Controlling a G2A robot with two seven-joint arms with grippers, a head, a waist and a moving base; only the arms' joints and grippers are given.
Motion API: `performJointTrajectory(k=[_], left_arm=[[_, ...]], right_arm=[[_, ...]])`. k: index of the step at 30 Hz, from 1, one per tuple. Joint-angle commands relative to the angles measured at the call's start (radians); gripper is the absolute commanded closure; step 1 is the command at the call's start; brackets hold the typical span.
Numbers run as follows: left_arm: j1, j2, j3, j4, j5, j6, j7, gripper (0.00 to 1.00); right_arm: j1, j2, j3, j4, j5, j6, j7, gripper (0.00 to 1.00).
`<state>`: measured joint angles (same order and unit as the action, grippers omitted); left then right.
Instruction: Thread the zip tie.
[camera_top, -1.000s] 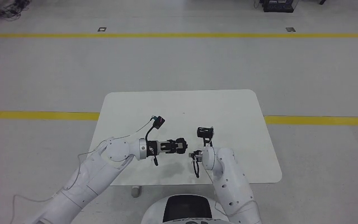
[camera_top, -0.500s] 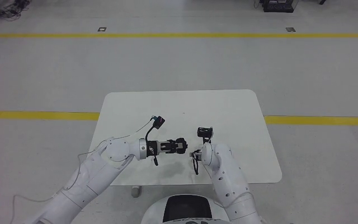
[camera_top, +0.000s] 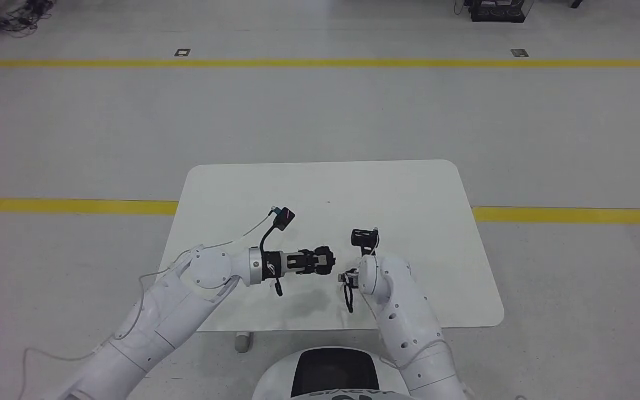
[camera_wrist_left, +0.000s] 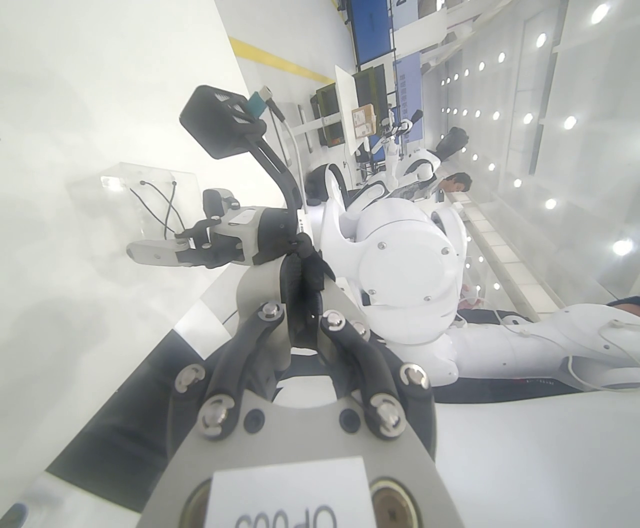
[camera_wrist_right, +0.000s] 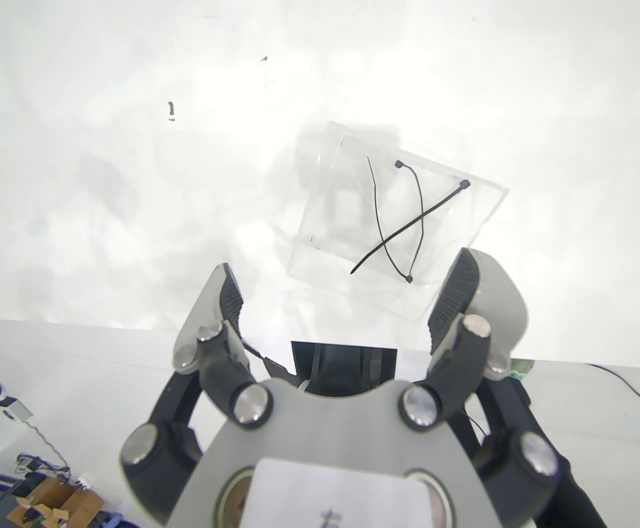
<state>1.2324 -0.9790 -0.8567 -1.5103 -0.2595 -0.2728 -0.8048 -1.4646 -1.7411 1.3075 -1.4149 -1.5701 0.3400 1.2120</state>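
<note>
White table (camera_top: 400, 190) is topped by a clear box (camera_wrist_right: 492, 195) holding crossed zip ties (camera_wrist_right: 419, 200); right gripper (camera_wrist_right: 345, 272) is held spread near it, left gripper (camera_wrist_left: 301, 270) clenched; picking one tie is judged next

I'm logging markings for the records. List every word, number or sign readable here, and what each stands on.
No text reads whole.
The left label, behind the left gripper: upside down, cut off by the picture's edge.
The right label, behind the right gripper: only a stub of print, unreadable.
The blue boards in the room behind: too small.
The clear box and zip ties: no print.
</note>
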Motion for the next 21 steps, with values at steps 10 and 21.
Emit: performJointTrajectory(k=[10, 21], left_arm=[[0.000, 0.000, 0.000, 0.000, 0.000, 0.000, 0.000, 1.00], [0.000, 0.000, 0.000, 0.000, 0.000, 0.000, 0.000, 1.00]], right_arm=[[0.004, 0.002, -0.001, 0.013, 0.000, 0.000, -0.027, 0.00], [0.005, 0.003, 0.018, 0.035, 0.000, 0.000, -0.072, 0.00]])
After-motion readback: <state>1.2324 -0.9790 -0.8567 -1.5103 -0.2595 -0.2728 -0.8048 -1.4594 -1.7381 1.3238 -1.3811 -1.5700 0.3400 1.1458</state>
